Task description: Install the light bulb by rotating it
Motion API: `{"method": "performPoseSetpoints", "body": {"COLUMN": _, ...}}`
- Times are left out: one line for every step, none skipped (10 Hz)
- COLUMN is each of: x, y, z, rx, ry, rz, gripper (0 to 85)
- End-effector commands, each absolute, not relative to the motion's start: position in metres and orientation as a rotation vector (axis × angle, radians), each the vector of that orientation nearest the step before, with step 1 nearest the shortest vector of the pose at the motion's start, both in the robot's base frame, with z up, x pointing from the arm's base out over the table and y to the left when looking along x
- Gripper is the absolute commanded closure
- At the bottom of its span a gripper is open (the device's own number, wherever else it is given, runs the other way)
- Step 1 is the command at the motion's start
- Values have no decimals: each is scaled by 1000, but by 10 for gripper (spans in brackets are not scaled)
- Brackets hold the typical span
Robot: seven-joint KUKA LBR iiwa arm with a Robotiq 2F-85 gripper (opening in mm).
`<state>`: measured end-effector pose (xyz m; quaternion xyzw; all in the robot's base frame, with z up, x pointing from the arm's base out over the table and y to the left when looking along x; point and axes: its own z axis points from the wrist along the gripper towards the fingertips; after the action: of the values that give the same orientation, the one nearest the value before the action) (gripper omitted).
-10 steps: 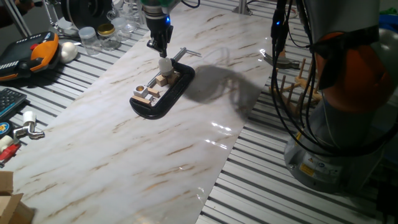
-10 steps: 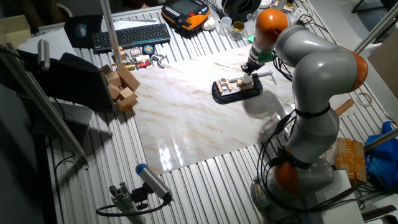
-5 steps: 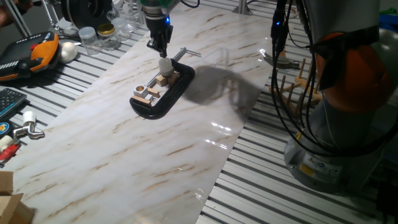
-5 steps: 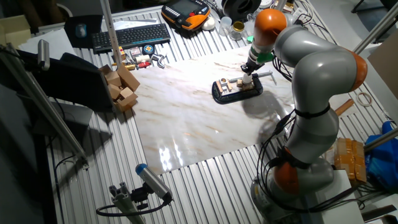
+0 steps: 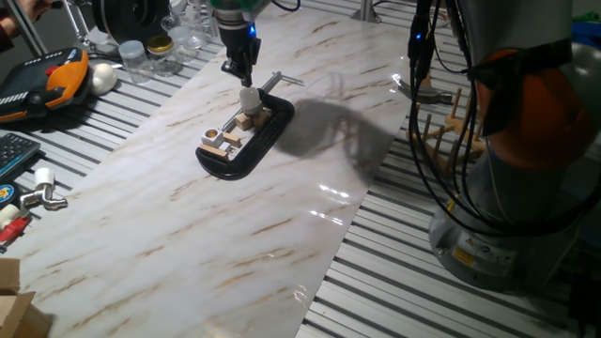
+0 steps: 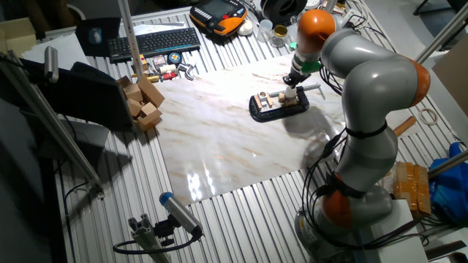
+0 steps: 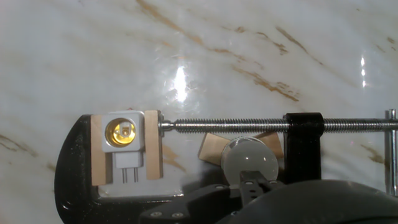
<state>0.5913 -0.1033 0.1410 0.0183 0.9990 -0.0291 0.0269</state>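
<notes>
We see a white marble table veined with brown-gold streaks, glossy with bright glare spots. On it lies a black clamp with a silver threaded screw. The clamp grips pale tan wooden blocks around a white socket whose inner well glows brassy yellow. The light bulb is frosted white, shading to grey in the hand view. Around the table we see grey ribbed metal slats. The arm is light grey with orange joints. At the edge sit an orange and black pendant and a black keyboard.
</notes>
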Motion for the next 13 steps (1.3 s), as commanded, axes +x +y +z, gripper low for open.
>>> {"method": "performPoseSetpoints", "body": {"x": 591, "y": -103, "z": 141, "rx": 65, "ry": 3076, "rz": -90, "gripper": 850}}
{"method": "performPoseSetpoints", "body": {"x": 591, "y": -103, "z": 141, "rx": 58, "ry": 3074, "rz": -85, "gripper": 850}}
{"method": "performPoseSetpoints", "body": {"x": 590, "y": -102, "z": 141, "rx": 70, "ry": 3071, "rz": -75, "gripper": 850}}
{"method": "performPoseSetpoints", "body": {"x": 590, "y": -102, "z": 141, "rx": 67, "ry": 3065, "rz": -68, "gripper": 680}}
{"method": "performPoseSetpoints", "body": {"x": 590, "y": -102, "z": 141, "rx": 72, "ry": 3059, "rz": -60, "gripper": 510}}
{"method": "performPoseSetpoints", "body": {"x": 590, "y": -102, "z": 141, "rx": 74, "ry": 3054, "rz": -60, "gripper": 510}}
{"method": "performPoseSetpoints", "body": {"x": 590, "y": -102, "z": 141, "rx": 78, "ry": 3051, "rz": -64, "gripper": 510}}
{"method": "performPoseSetpoints", "body": {"x": 590, "y": -102, "z": 142, "rx": 74, "ry": 3038, "rz": -77, "gripper": 340}}
{"method": "performPoseSetpoints", "body": {"x": 589, "y": -103, "z": 142, "rx": 78, "ry": 3028, "rz": -83, "gripper": 170}}
{"method": "performPoseSetpoints", "body": {"x": 589, "y": -103, "z": 142, "rx": 73, "ry": 3027, "rz": -90, "gripper": 170}}
{"method": "performPoseSetpoints", "body": {"x": 589, "y": -105, "z": 141, "rx": 68, "ry": 3026, "rz": -88, "gripper": 340}}
{"method": "performPoseSetpoints", "body": {"x": 589, "y": -106, "z": 139, "rx": 68, "ry": 3021, "rz": -88, "gripper": 170}}
{"method": "performPoseSetpoints", "body": {"x": 588, "y": -108, "z": 138, "rx": 68, "ry": 3018, "rz": -85, "gripper": 170}}
